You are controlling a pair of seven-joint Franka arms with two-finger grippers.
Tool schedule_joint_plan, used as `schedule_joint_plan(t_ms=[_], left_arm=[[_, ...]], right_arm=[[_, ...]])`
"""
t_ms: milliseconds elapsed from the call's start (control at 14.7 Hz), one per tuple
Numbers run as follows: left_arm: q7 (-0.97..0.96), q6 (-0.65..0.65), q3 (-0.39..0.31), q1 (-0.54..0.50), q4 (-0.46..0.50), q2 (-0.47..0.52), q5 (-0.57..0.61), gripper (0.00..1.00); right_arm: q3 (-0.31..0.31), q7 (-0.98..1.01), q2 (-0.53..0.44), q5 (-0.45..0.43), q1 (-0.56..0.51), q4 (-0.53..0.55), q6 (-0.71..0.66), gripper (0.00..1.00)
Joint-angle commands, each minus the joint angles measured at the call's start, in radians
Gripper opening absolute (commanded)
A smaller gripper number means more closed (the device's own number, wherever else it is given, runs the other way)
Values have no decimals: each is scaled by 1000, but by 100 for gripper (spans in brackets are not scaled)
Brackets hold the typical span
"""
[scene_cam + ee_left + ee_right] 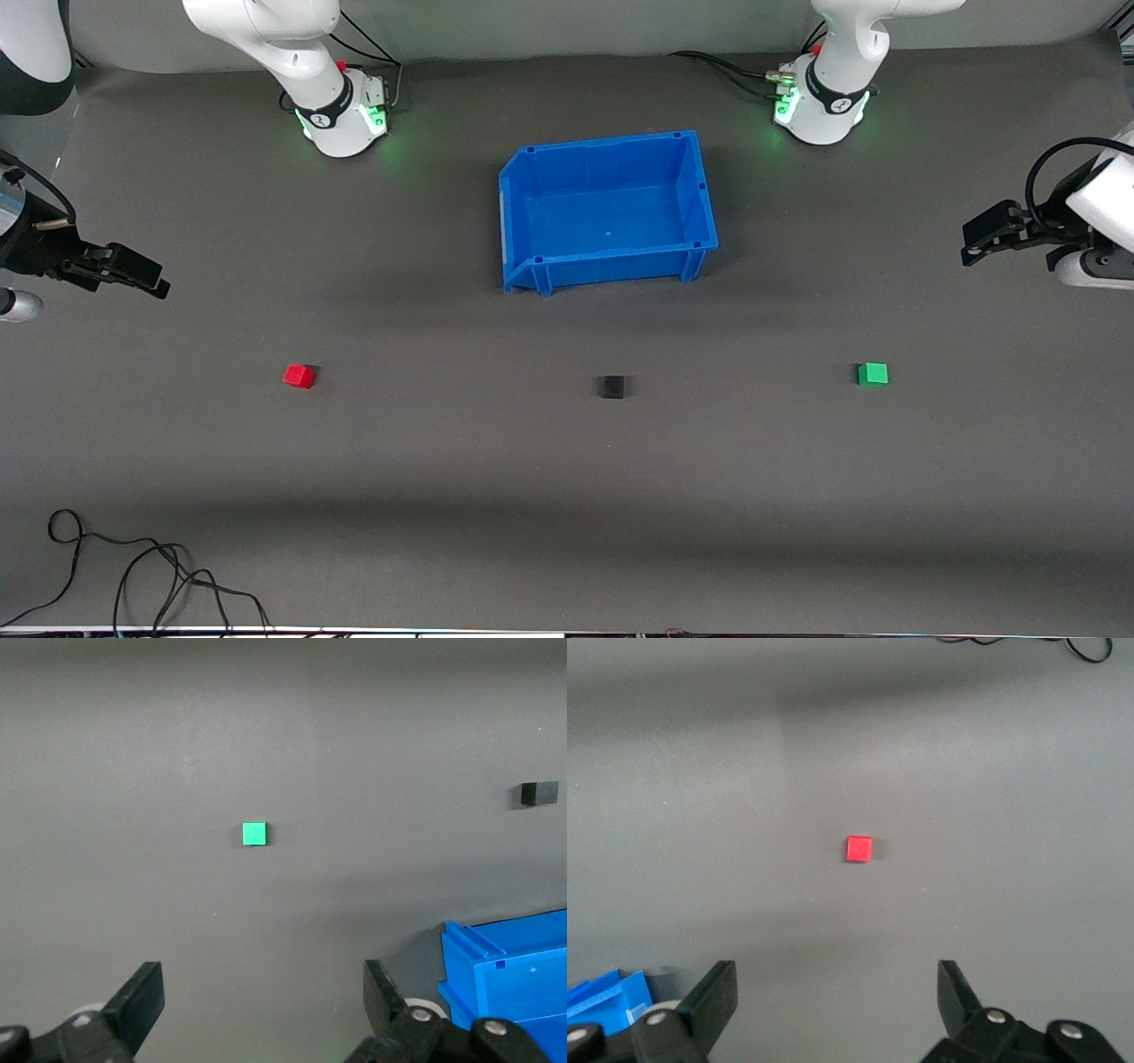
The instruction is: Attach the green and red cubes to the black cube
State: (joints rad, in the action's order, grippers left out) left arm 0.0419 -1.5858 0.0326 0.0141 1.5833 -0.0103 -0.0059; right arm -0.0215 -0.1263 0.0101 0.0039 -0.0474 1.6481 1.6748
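left tool (pixel 261 1005) agape, aloft | right tool (pixel 833 1001) agape, aloft

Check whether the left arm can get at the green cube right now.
Probably yes: the green cube sits alone on the mat, nothing beside it, and the left gripper hangs over it with fingers open.
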Motion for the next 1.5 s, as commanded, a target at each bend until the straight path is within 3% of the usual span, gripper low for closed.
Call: schedule_joint_plan(t_ms=[0,886,1295,1432], left_arm=[[15,21,9,-9,-13,9,15,100],[-43,20,-6,-14,-13,7,-3,100],[-570,6,-19,-13,-14,-36,-13,100],[-739,4,-22,-14,-14,-42,-63,100]], right_arm=[[5,-1,11,-1,11,-18,3,100],[11,5,36,1,9,5,2,100],[12,4,203,1,9,47,140,100],[14,5,266,1,4,47,164,100]])
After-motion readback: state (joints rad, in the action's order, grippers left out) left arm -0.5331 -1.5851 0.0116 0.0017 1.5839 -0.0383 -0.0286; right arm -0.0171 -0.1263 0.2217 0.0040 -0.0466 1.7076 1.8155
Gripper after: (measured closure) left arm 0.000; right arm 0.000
